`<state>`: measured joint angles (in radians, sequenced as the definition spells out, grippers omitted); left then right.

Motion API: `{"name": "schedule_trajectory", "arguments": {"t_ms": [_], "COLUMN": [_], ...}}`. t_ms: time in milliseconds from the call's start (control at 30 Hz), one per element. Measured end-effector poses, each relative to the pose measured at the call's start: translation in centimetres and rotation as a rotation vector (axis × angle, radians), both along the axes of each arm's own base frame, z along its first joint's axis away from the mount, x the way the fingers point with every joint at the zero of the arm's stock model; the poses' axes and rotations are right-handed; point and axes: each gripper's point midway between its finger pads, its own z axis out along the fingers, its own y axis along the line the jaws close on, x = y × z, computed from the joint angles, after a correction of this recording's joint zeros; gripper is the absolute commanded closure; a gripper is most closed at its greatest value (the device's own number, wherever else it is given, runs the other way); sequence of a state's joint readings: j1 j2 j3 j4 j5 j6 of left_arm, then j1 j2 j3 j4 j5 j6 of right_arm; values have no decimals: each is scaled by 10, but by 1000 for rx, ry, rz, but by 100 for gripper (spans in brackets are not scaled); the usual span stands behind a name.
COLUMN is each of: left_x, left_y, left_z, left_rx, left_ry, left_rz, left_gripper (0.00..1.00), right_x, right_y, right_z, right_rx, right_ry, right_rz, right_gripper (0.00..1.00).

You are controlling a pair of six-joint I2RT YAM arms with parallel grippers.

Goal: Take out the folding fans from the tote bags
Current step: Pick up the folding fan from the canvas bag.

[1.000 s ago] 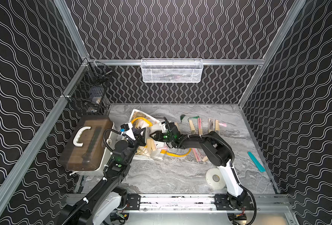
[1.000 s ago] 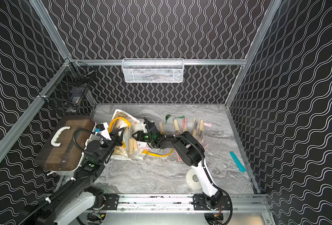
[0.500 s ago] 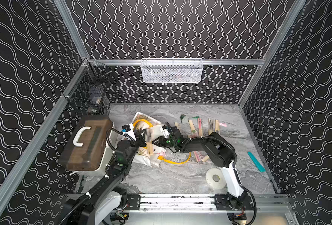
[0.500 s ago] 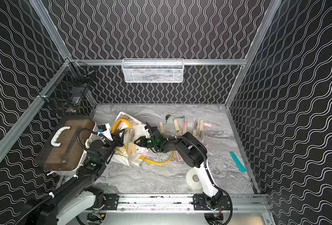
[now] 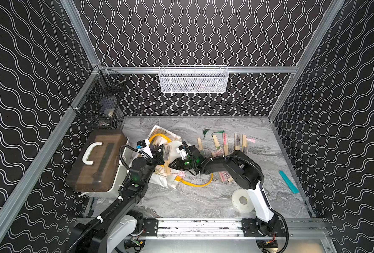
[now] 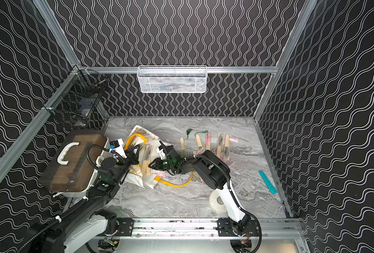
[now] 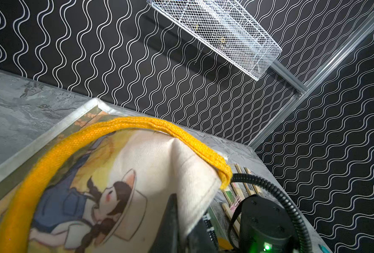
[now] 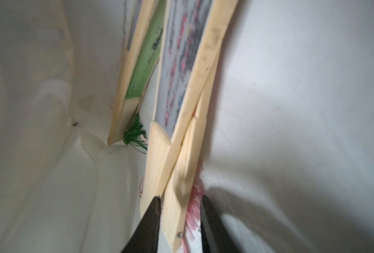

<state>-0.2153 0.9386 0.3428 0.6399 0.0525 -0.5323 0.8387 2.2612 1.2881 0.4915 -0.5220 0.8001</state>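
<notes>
Your left pincer (image 5: pixel 159 154) is pinched tight on the white canvas edge of the tote bag (image 7: pixel 159 166), edge raised off the table (image 5: pixel 192 203), centre-left in both top views. Your right pincer (image 8: pixel 180 197) is inside the bag, jaws narrow, straddling the pivot end of a tan folding fan (image 8: pixel 177 219) with a pink tassel. Can't tell if it's clamped. Also in the bag: green-fold fan (image 8: pixel 146 65), pink-grey fan (image 8: pixel 181 61). Loose fans (image 5: pixel 225 143) lie in a row on the table, right of the bag.
</notes>
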Motion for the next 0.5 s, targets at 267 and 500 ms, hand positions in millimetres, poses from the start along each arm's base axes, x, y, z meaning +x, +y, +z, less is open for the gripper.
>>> {"name": "schedule_trajectory", "arguments": {"t_ms": [267,500], "left_x": [2,-3], "left_y": [-1,-2], "left_z": [-2,13], "left_rx": [-14,-19], "left_ry": [7,-14], "left_rz": [-3,-17], "left_gripper": [100,100], "right_x": [2,6], "right_y": [16,19], "right_z": [-1,-1], "right_rx": [14,33], "right_ry": [-4,-25], "right_rz": [29,51], "right_gripper": [67,65]}}
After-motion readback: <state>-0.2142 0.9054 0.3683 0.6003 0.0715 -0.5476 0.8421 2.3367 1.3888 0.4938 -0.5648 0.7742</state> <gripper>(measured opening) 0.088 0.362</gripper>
